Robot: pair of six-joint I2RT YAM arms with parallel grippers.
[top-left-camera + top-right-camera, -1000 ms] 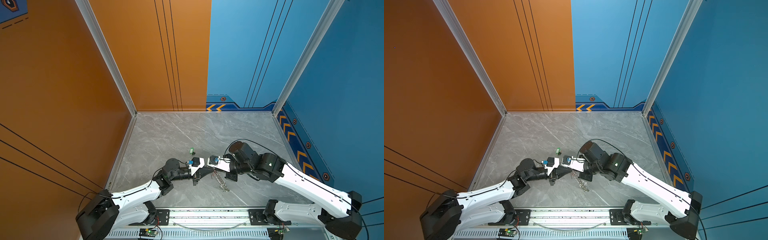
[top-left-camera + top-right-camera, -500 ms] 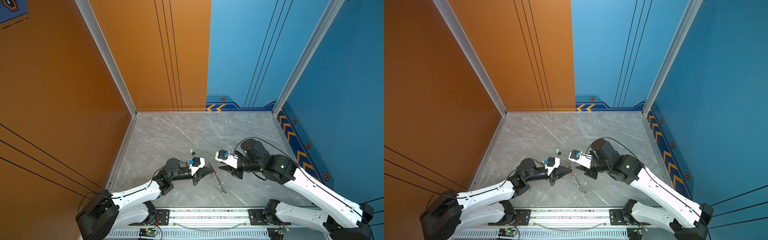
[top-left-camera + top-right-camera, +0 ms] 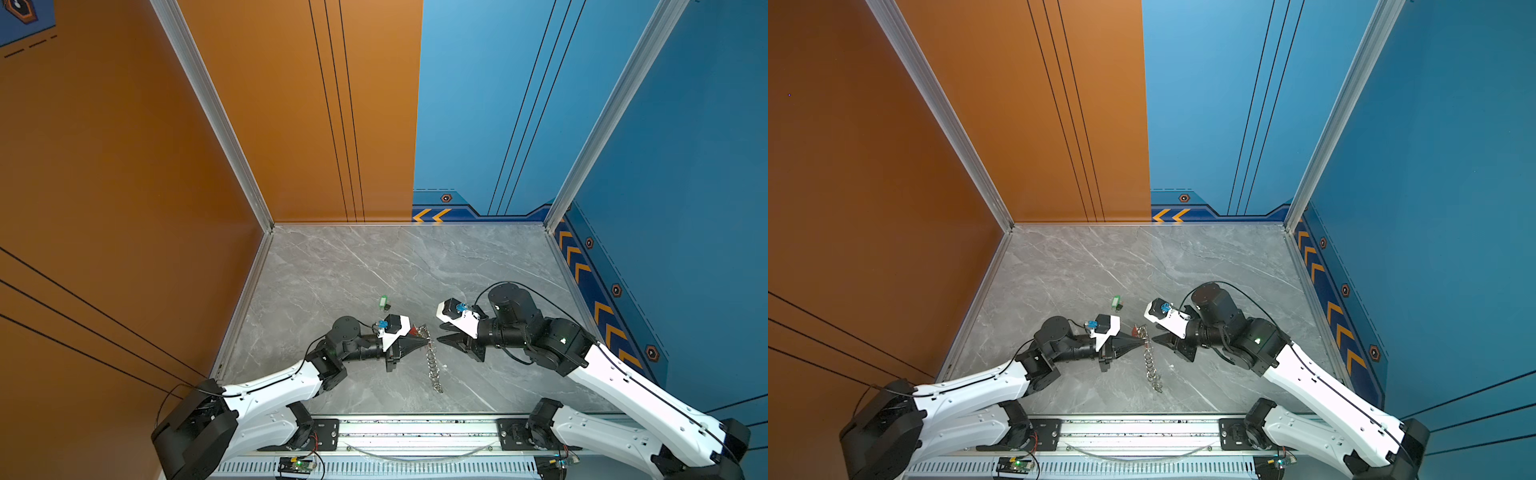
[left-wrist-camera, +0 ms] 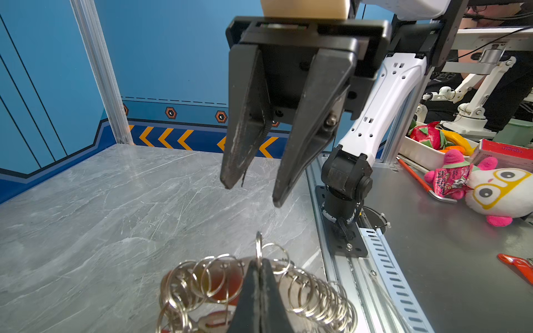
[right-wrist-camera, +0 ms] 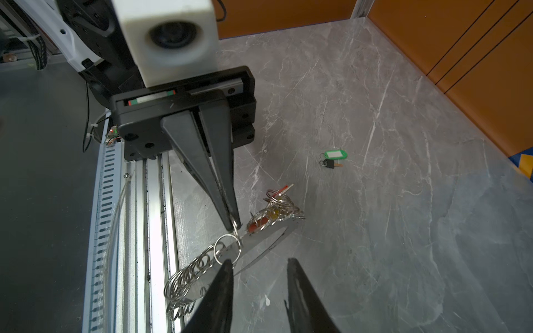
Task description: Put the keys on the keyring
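Two end effectors face each other well above the grey marbled desk (image 3: 353,270); the left end effector (image 5: 233,225) is clenched, its tips pinching one silver wire ring (image 4: 259,242) partway along the keyring (image 3: 432,365); the rest of the strap hangs in the air from it. We see the right end effector (image 3: 439,335) released and holding nothing, just beside that pinched ring. A red-orange tag (image 5: 255,225) sits among the bunched rings. The green-tagged key (image 5: 334,157) lies alone, well apart; its white label window shows us no readable writing. Past the rail, a red box (image 4: 504,151) bears print too small to read.
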